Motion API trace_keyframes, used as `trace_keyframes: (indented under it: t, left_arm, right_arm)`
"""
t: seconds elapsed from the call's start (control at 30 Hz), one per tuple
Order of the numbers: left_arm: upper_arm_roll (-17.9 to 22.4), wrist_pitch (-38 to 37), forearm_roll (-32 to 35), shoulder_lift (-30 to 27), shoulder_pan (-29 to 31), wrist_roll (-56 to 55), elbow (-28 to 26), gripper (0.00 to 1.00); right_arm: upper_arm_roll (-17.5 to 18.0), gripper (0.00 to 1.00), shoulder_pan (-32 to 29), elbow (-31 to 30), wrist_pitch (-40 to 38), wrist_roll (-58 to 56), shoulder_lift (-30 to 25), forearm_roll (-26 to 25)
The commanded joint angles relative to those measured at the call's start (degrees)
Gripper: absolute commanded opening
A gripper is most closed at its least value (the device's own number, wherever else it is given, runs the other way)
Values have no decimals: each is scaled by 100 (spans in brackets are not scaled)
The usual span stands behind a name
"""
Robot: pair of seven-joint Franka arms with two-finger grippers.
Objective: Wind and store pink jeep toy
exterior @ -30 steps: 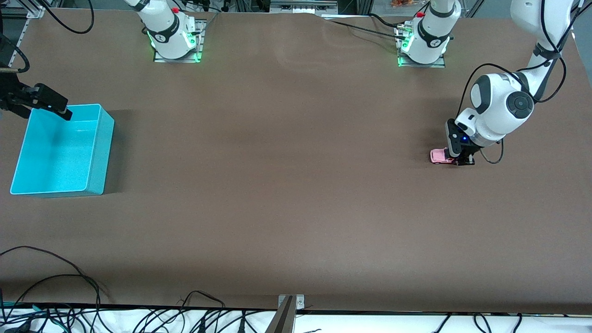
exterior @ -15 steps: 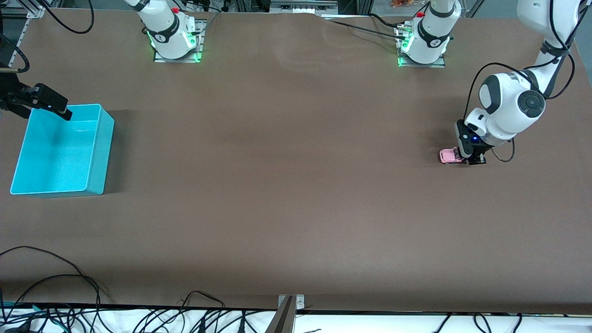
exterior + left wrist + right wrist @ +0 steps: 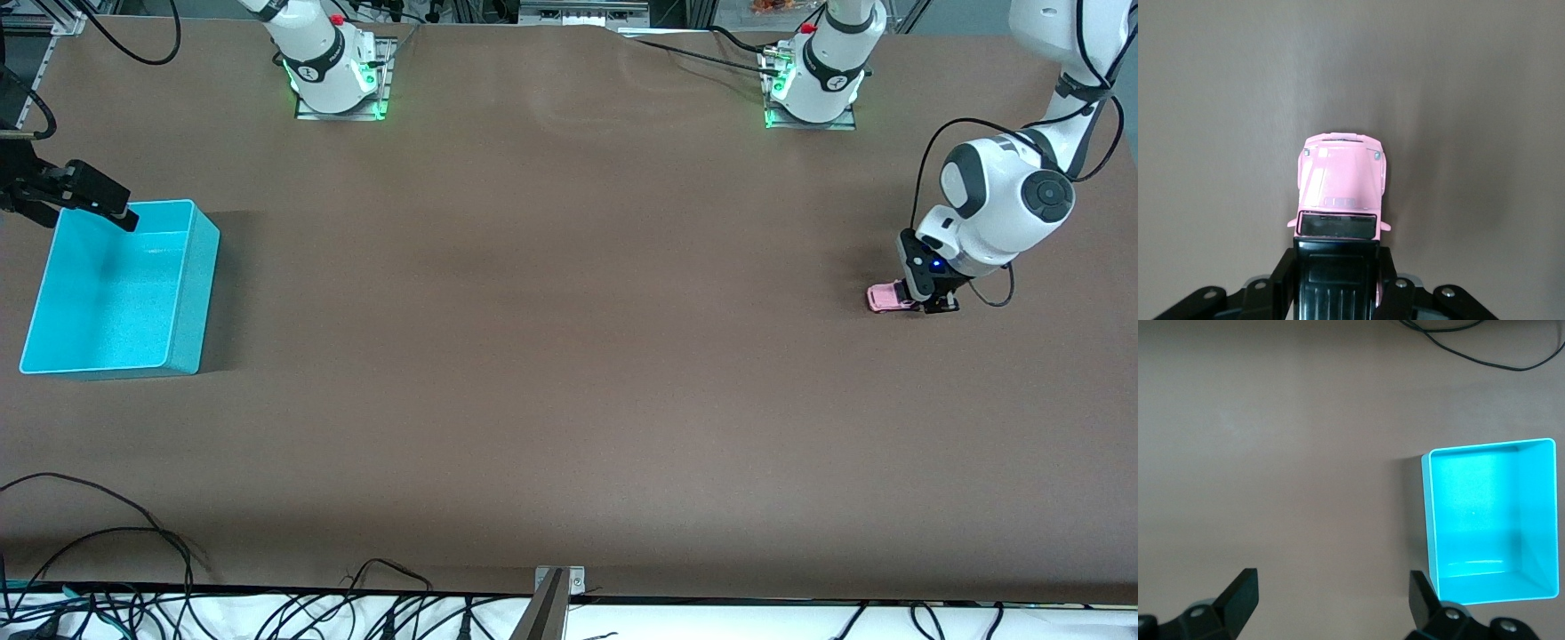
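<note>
Fingers of left gripper [image 3: 1337, 283] clamped on pink jeep toy [image 3: 1341, 187]: black roof between them, pink hood protruding. Right gripper [image 3: 1331, 600] spread wide above cyan bin [image 3: 1538, 520].

No words, numbers or signs can be read anywhere. The white robot bases at the top of the front view have small dark marks on their collars, but the marks are too small to make out. The pink jeep toy [image 3: 1341, 200] has no letters that can be read, and the cyan bin [image 3: 1489, 520] is plain.
</note>
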Motion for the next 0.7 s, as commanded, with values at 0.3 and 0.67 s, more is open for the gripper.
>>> trace_keyframes:
  t: [0.3, 0.67]
  left_arm:
    - [502, 14, -28, 349, 2, 918, -11, 0]
    - [986, 14, -37, 358, 11, 1507, -11, 0]
  right_arm:
    - [-4, 100, -17, 150, -42, -58, 53, 59]
    - [-4, 100, -17, 150, -42, -58, 53, 59]
